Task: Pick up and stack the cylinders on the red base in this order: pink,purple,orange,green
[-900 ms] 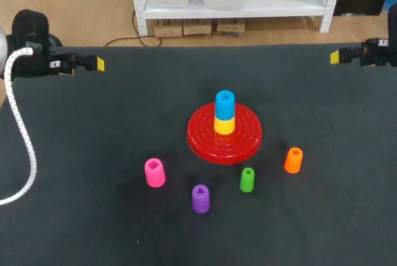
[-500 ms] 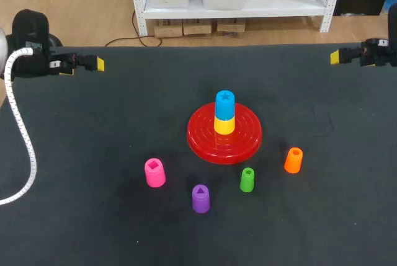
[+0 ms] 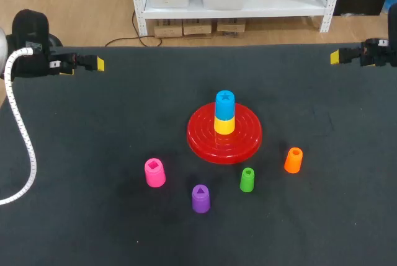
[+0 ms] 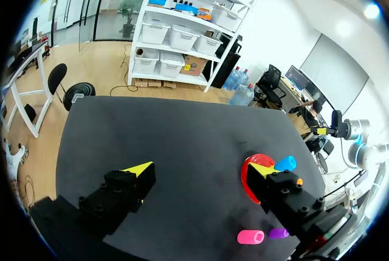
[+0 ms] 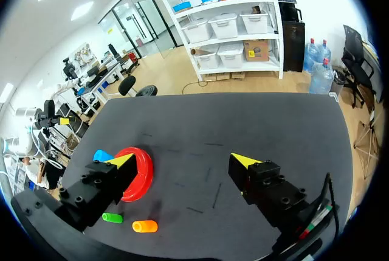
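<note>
The red base (image 3: 248, 139) lies mid-table with a yellow cylinder (image 3: 224, 125) and a blue one (image 3: 224, 100) stacked on it. In front of it stand the pink (image 3: 154, 172), purple (image 3: 200, 198), green (image 3: 247, 180) and orange (image 3: 293, 160) cylinders, all upright and apart. My left gripper (image 3: 93, 63) hovers at the far left edge, open and empty (image 4: 200, 168); the pink cylinder (image 4: 250, 236) and red base (image 4: 246, 182) show beside its finger. My right gripper (image 3: 338, 56) hangs at the far right edge, open and empty (image 5: 182, 160), with the orange (image 5: 144, 226) and green (image 5: 112, 218) cylinders far below it.
The dark table mat (image 3: 93, 154) spreads wide on both sides of the base. A white ribbed cable (image 3: 25, 142) hangs from my left arm over the table's left edge.
</note>
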Robot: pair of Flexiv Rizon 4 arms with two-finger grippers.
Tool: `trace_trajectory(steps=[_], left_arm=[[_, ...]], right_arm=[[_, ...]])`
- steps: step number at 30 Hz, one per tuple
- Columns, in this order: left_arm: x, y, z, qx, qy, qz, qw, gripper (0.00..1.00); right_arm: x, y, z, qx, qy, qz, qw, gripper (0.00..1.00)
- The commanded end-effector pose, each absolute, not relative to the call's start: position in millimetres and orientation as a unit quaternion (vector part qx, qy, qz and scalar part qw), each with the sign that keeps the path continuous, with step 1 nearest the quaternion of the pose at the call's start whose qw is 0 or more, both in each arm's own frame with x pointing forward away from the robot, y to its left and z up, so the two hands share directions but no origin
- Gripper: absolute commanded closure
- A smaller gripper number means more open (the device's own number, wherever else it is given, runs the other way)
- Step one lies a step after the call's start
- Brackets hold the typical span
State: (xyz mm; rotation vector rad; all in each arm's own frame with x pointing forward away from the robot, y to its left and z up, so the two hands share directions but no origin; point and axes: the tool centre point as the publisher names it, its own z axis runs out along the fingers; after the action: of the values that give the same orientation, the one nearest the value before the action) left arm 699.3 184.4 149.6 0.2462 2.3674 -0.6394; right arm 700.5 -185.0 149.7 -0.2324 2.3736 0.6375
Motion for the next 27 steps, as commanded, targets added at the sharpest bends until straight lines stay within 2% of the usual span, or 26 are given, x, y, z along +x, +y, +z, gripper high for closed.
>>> trace_trajectory(steps=[1,5,10,12,14,23,27], left_arm=[[701,182,151,0.128,0.903,-0.234,0.337,0.00],[697,183,149,0.201,0.887,-0.210,0.359,0.00],[688,192,146,0.329,0.851,-0.216,0.346,0.00],[687,196,145,0.331,0.848,-0.205,0.360,0.00],[692,198,145,0.289,0.867,-0.202,0.351,0.00],[692,198,145,0.289,0.867,-0.202,0.351,0.00],[689,193,149,0.365,0.836,-0.190,0.363,0.00]], right_arm=[[701,-185,150,-0.089,0.908,0.244,0.330,0.00],[701,-185,150,-0.089,0.908,0.244,0.330,0.00],[701,-185,150,-0.089,0.908,0.244,0.330,0.00],[701,-185,150,-0.089,0.908,0.244,0.330,0.00],[701,-185,150,-0.089,0.908,0.244,0.330,0.00],[701,-185,150,-0.089,0.908,0.244,0.330,0.00],[701,-185,150,-0.089,0.908,0.244,0.330,0.00]])
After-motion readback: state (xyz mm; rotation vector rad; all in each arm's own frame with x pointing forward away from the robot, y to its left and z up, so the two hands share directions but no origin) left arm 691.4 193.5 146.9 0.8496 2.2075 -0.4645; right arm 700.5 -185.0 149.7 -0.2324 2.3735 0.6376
